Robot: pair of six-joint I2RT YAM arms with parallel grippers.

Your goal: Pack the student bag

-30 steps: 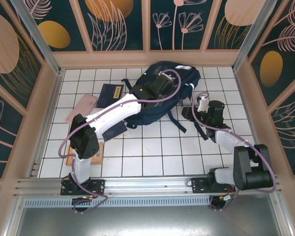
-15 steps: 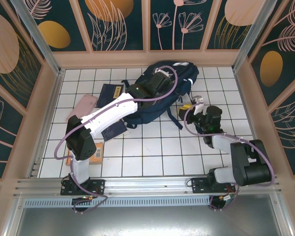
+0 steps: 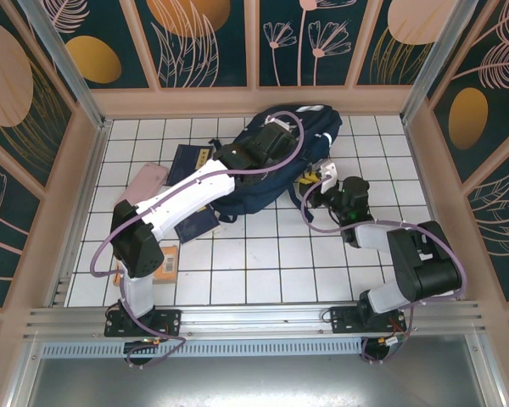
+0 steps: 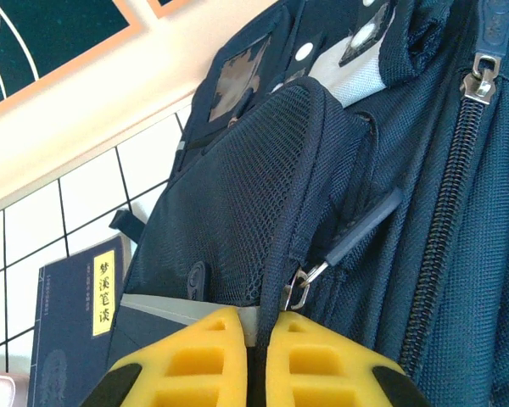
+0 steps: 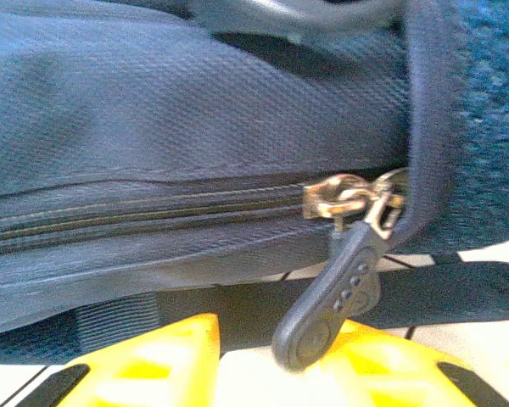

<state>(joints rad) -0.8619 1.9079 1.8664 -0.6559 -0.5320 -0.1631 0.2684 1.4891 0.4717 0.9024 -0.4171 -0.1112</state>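
Sliding left since a second ago, the right gripper (image 3: pixel 316 178) is now sitting just beside the student bag (image 3: pixel 318 127), which is lying at the far middle of the table (image 3: pixel 263 254), the left gripper (image 3: pixel 276 129) on top. In the left wrist view, its jaws are pressing together, pinching the bag's mesh pocket (image 4: pixel 237 195) edge. In the right wrist view, the jaws are standing apart with a zipper pull (image 5: pixel 331 301) hanging between them.
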